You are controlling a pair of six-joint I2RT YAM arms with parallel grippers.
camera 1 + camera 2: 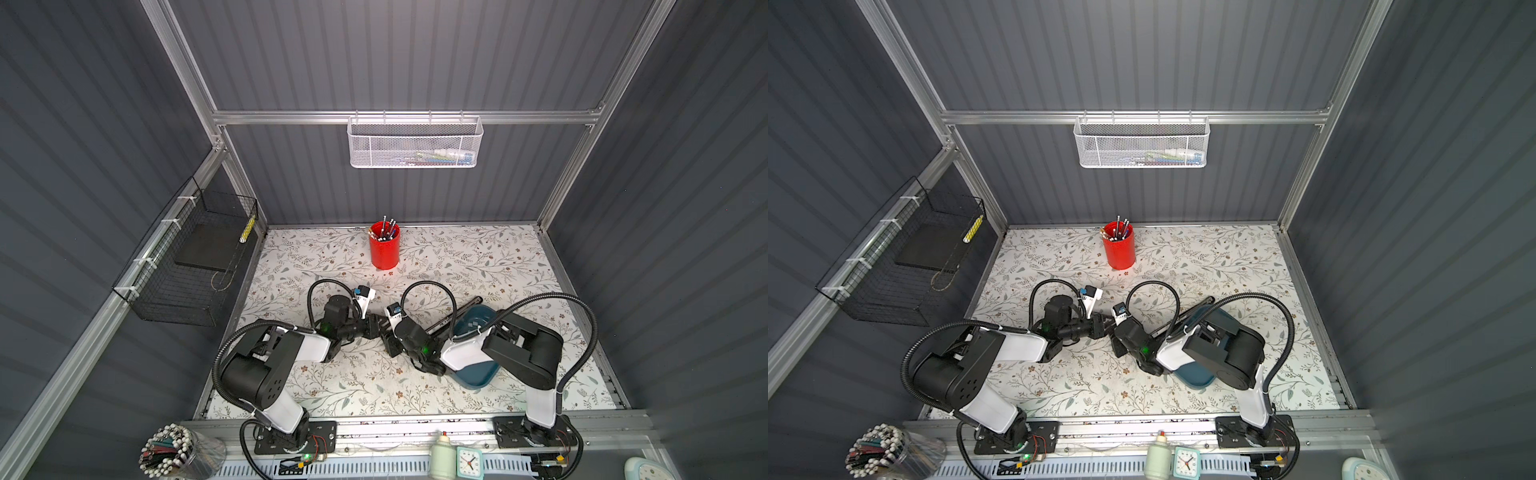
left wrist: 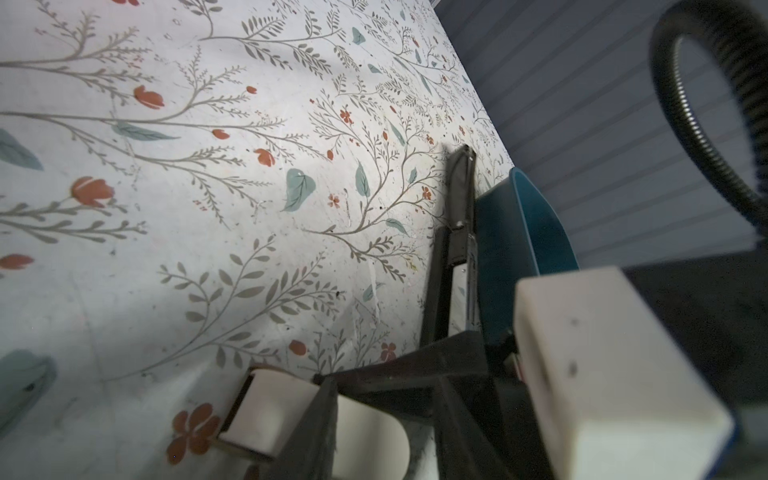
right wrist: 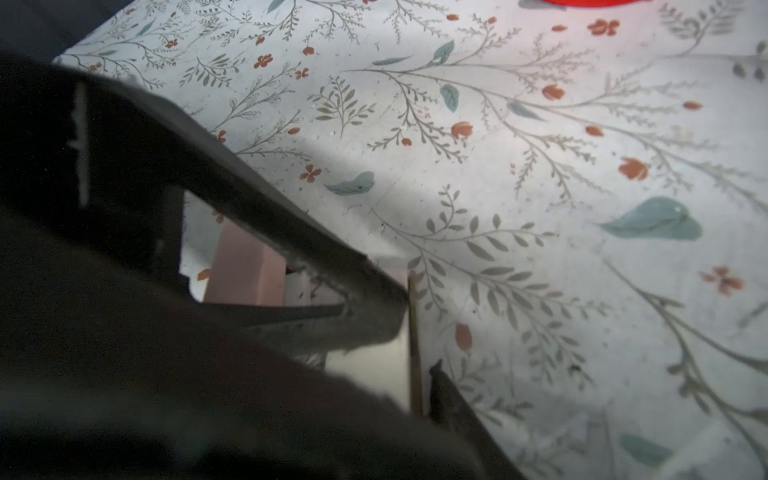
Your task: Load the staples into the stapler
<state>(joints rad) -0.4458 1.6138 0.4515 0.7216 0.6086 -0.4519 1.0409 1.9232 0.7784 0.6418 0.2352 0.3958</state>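
Note:
The black stapler (image 1: pixel 473 300) (image 1: pixel 1200 302) lies opened out on the floral table, next to the blue tray (image 1: pixel 478 376). Pale grey staples (image 1: pixel 471 323) lie inside the tray. My left gripper (image 1: pixel 380 326) (image 1: pixel 1105 325) (image 2: pixel 318 419) is part open near the stapler's near end, a black part between its white pads (image 2: pixel 266 411). The open magazine arm (image 2: pixel 459 195) runs away from it along the tray. My right gripper (image 1: pixel 390 347) (image 1: pixel 1119 347) sits by the left gripper's fingers; one black finger is by a small pale piece, and its other finger is hidden.
A red cup (image 1: pixel 384 249) (image 1: pixel 1120 249) of pens stands at the back middle of the table. A black wire basket (image 1: pixel 187 266) hangs on the left wall and a white mesh basket (image 1: pixel 415 143) on the back wall. The right arm covers part of the tray.

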